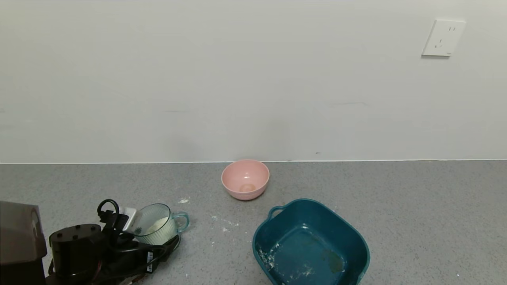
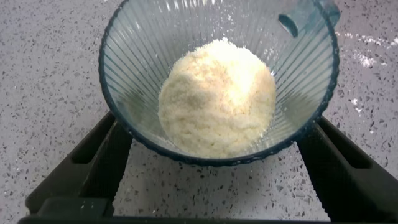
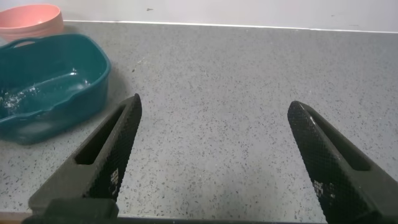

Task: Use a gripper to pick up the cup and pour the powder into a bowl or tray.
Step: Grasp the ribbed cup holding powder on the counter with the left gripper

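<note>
The cup point(image 1: 157, 224) stands upright at the worktop's point(image 1: 416, 206) near left, mouth up, handle pointing right toward the tub point(image 1: 358, 241). Powder point(image 2: 217, 96) lies heaped inside. The left gripper point(image 2: 214, 165) has its fingers point(image 2: 102, 165) spread, flanking the cup's base. Bare worktop separates cup and tub; a pink bowl point(image 1: 245, 179) sits behind near the wall. The right gripper point(image 3: 214, 162), fingers spread and holding nothing, hovers right of the tub.

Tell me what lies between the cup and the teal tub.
In the head view, only bare grey counter with scattered white powder specks lies between the cup and the teal tub.
</note>
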Robot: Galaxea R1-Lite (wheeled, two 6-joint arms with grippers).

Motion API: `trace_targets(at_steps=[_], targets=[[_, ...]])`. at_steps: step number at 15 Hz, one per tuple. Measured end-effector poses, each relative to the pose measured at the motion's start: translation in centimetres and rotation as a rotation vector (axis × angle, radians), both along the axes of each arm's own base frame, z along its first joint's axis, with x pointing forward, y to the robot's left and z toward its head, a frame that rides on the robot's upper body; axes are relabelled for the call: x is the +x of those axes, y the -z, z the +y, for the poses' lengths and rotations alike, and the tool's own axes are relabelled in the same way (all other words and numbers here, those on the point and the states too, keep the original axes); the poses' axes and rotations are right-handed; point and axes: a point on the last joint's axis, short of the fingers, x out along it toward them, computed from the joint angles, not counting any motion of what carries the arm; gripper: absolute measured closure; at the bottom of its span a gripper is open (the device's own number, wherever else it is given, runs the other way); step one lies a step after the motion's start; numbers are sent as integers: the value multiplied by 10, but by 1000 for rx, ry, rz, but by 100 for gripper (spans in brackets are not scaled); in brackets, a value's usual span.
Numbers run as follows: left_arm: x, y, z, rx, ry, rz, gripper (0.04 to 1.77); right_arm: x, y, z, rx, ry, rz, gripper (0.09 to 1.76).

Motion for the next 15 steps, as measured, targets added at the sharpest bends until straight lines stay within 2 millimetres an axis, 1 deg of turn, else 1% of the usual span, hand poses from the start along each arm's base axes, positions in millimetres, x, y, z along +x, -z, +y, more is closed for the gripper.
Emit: trace_targets(at_steps=[8, 15], targets=[[8, -3, 0, -19, -22, -31, 9, 0, 0, 0, 0, 0, 0, 14], [7, -1, -1, -18, -15, -22, 9, 0, 0, 0, 0, 0, 0, 14]])
